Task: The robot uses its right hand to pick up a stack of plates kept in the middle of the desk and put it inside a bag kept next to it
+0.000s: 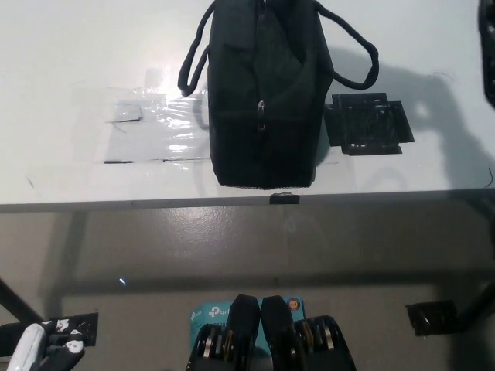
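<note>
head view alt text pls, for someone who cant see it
A black bag stands on a white desk, its handles draped to either side, with a flat patch of black tape just to its right. The robot's white left hand rests low at the bottom left, below the desk edge; of the black right arm, only a sliver shows at the upper right edge.

Single head view, looking steeply down at near edge of desk (62, 46), floor below.

A black bag (263, 100) lies on the white desk (62, 93), handles splayed outward.
</note>
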`<action>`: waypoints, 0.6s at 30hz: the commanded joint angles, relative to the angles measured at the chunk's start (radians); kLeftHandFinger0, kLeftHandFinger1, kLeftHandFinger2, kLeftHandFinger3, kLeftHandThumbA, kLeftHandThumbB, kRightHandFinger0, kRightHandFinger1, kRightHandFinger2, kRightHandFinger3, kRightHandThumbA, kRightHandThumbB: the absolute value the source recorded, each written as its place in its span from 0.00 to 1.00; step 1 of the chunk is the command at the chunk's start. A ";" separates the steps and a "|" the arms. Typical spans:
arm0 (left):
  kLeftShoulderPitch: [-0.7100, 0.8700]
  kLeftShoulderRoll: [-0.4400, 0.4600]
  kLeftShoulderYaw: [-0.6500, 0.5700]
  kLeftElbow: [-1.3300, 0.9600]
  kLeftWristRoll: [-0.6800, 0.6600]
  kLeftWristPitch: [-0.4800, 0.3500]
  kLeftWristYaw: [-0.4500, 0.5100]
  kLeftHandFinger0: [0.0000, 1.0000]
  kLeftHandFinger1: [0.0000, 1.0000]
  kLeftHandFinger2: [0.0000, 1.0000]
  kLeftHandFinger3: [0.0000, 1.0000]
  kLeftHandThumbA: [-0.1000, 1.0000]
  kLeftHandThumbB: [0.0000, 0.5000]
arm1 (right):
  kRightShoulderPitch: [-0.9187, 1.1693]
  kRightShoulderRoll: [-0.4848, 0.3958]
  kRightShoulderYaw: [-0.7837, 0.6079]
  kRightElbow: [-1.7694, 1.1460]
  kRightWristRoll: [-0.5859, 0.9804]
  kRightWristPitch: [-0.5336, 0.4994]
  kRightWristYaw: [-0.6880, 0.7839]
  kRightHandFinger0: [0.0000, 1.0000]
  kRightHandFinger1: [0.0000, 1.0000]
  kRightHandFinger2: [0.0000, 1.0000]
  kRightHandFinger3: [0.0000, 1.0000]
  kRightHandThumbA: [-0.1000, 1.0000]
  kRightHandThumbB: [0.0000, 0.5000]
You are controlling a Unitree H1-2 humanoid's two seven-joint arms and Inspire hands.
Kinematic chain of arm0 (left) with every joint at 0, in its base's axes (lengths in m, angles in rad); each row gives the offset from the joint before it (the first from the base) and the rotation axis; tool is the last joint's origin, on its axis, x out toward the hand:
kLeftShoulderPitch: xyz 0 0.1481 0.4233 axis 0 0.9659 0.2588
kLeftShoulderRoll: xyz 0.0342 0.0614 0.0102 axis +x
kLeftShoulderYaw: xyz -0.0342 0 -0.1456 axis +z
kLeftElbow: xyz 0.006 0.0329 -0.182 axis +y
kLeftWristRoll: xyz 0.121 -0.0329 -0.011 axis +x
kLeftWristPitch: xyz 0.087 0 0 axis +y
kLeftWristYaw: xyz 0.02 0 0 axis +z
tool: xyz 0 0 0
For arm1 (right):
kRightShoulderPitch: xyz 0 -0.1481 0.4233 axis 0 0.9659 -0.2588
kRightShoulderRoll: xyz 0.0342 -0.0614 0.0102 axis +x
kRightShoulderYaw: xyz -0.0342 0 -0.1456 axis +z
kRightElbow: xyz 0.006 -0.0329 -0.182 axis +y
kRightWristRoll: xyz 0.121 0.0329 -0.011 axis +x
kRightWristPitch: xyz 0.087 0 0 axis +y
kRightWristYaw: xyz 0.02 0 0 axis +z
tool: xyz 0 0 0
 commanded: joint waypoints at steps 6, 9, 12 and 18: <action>0.010 0.024 -0.009 -0.037 0.030 -0.036 0.000 0.64 0.66 0.74 0.82 0.00 0.00 | -0.029 -0.027 0.066 0.034 -0.264 -0.013 0.132 0.00 0.00 0.00 0.08 0.00 0.99; 0.010 0.019 -0.009 -0.039 0.030 -0.035 0.002 0.66 0.67 0.75 0.82 0.00 0.00 | -0.021 -0.017 0.093 0.051 -0.341 -0.013 0.145 0.00 0.00 0.00 0.00 0.00 0.90; 0.010 0.019 -0.009 -0.039 0.032 -0.031 0.001 0.66 0.67 0.75 0.82 0.00 0.00 | -0.015 0.002 0.095 0.072 -0.412 -0.013 0.152 0.00 0.00 0.18 0.03 0.00 0.73; 0.013 0.018 -0.010 -0.051 0.041 -0.024 0.002 0.65 0.66 0.75 0.83 0.00 0.00 | 0.000 -0.050 0.203 0.111 -0.489 -0.013 0.128 0.00 0.00 0.29 0.17 0.00 0.57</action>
